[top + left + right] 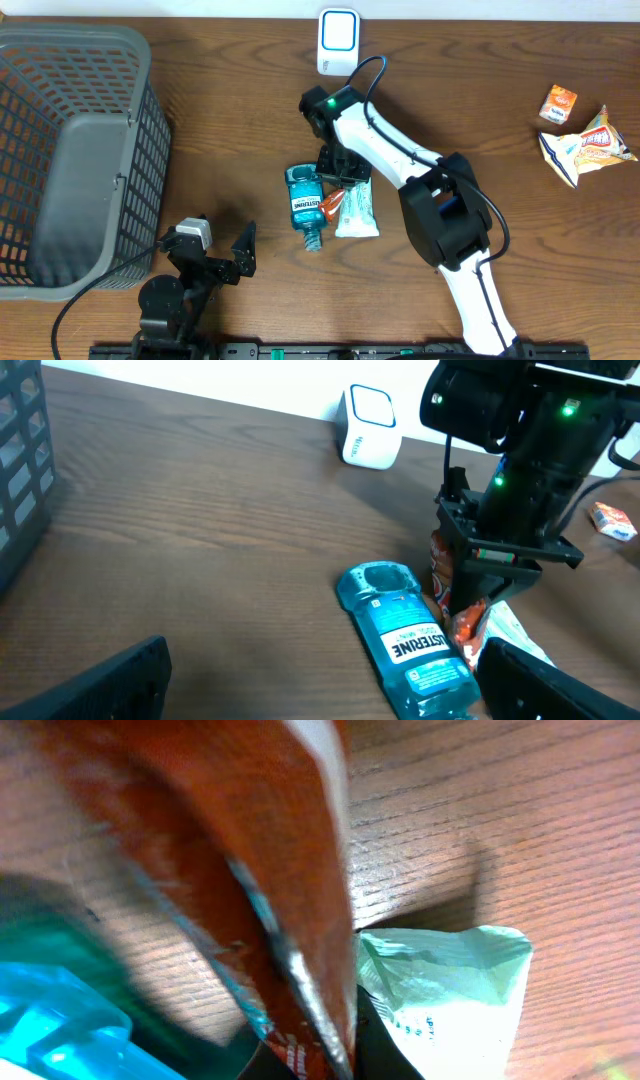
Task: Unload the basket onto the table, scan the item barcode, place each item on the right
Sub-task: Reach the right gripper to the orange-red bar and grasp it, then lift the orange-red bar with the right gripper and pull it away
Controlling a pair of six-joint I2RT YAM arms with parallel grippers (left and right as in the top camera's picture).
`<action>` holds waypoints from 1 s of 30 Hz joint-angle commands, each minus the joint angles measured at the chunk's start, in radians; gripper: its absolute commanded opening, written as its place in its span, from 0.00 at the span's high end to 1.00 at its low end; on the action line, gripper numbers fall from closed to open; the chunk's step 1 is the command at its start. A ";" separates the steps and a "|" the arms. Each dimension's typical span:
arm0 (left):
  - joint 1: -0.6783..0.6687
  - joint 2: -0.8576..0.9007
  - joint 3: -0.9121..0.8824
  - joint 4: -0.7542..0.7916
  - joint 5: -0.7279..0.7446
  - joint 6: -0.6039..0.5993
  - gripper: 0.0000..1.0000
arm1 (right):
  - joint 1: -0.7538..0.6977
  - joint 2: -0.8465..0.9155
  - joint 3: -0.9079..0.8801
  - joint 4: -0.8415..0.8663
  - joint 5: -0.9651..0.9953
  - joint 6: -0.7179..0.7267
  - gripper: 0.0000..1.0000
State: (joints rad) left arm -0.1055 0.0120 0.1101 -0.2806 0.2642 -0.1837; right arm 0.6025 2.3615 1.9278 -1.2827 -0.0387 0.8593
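My right gripper [334, 188] stands at the table's middle, shut on a red-orange foil snack packet [331, 204]. In the right wrist view the packet [230, 850] fills the frame, pinched at its lower end between the dark fingers of the gripper [320, 1058]. The left wrist view shows the packet [462, 622] hanging under the right gripper [497, 565]. No barcode shows on it. A white scanner [338, 42] stands at the table's back edge. My left gripper [215, 250] is open near the front left with nothing between its fingers [100, 685].
A blue mouthwash bottle [305, 205] lies just left of the packet, a green-white pouch [357, 210] just right of it. A grey basket [70, 150] fills the left side. A small orange packet [559, 104] and a snack bag [590, 145] lie far right.
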 commanded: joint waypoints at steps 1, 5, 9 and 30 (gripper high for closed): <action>0.002 -0.006 -0.016 -0.022 0.013 -0.002 0.03 | -0.030 0.034 0.078 -0.007 -0.113 0.046 0.97; 0.002 -0.006 -0.016 -0.022 0.013 -0.002 0.02 | -0.050 0.034 0.114 0.026 -0.235 0.046 0.73; 0.002 -0.006 -0.016 -0.022 0.013 -0.002 0.02 | -0.059 0.034 0.114 0.068 -0.249 0.063 0.71; 0.002 -0.006 -0.016 -0.022 0.013 -0.002 0.02 | 0.095 0.034 0.002 0.125 0.110 0.105 0.49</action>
State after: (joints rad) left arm -0.1055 0.0120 0.1101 -0.2806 0.2642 -0.1833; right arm 0.6582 2.3825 1.9671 -1.1625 -0.0200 0.9577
